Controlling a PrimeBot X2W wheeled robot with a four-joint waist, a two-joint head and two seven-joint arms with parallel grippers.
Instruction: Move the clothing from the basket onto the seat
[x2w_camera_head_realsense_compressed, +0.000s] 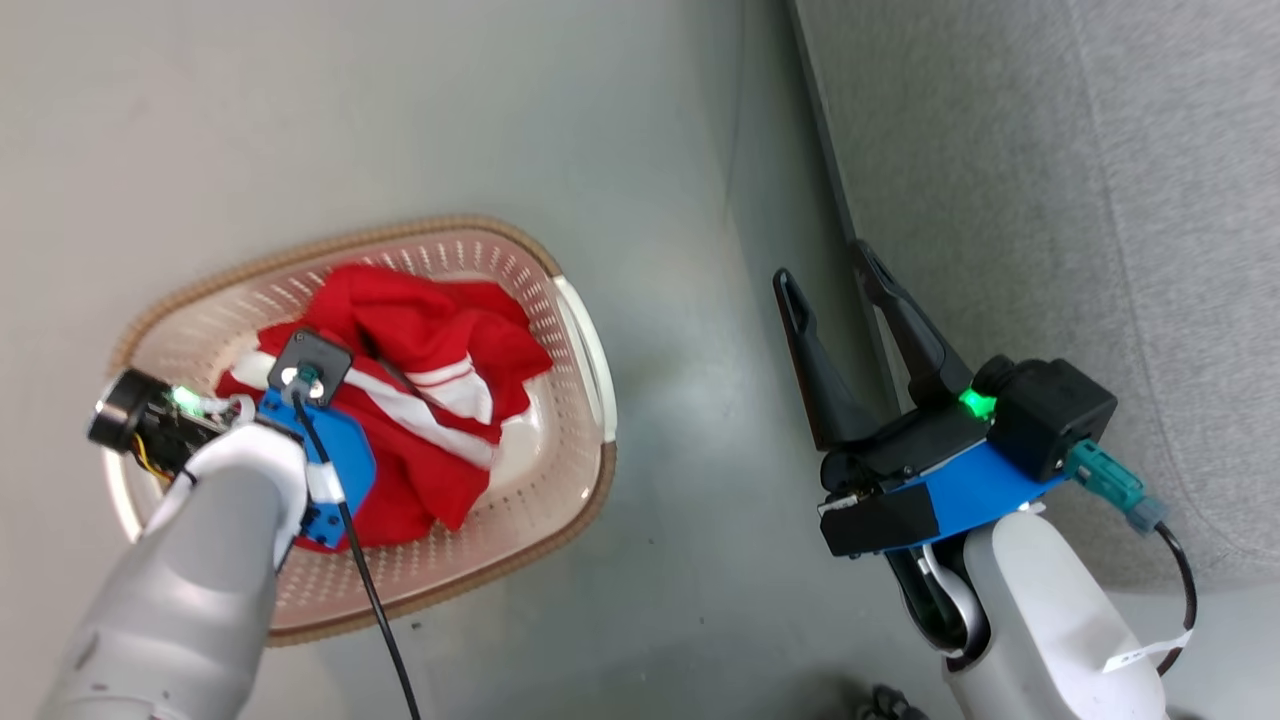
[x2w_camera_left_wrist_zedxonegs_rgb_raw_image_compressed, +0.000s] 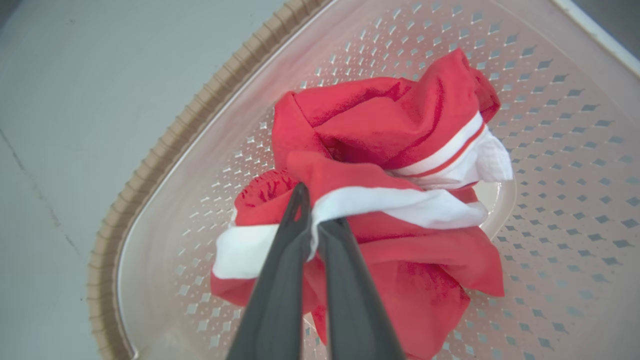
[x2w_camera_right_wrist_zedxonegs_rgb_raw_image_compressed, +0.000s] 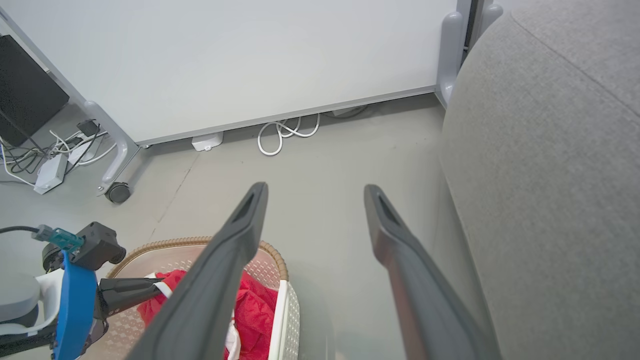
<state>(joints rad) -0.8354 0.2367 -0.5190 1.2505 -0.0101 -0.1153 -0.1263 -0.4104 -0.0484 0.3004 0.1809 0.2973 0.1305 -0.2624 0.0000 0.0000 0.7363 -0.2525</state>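
The red clothing (x2w_camera_left_wrist_zedxonegs_rgb_raw_image_compressed: 390, 115) with white stripe trim lies bunched in the cream perforated basket (x2w_camera_left_wrist_zedxonegs_rgb_raw_image_compressed: 165, 145). My left gripper (x2w_camera_left_wrist_zedxonegs_rgb_raw_image_compressed: 312, 205) reaches down into the basket and is shut on a white-trimmed fold of the clothing. In the head view the basket (x2w_camera_head_realsense_compressed: 575, 330) stands on the floor at the left, and my left wrist covers part of the clothing (x2w_camera_head_realsense_compressed: 430, 330). My right gripper (x2w_camera_head_realsense_compressed: 835, 285) hangs open and empty between the basket and the grey seat (x2w_camera_head_realsense_compressed: 1000, 150), close to the seat's edge. From the right wrist, the seat (x2w_camera_right_wrist_zedxonegs_rgb_raw_image_compressed: 550, 150) rises on the right.
Bare grey floor (x2w_camera_head_realsense_compressed: 700, 450) separates basket and seat. Beyond stands a white panel on a wheeled frame with a castor (x2w_camera_right_wrist_zedxonegs_rgb_raw_image_compressed: 118, 192). Loose white cables (x2w_camera_right_wrist_zedxonegs_rgb_raw_image_compressed: 285, 135) and power adapters (x2w_camera_right_wrist_zedxonegs_rgb_raw_image_compressed: 50, 172) lie along its foot.
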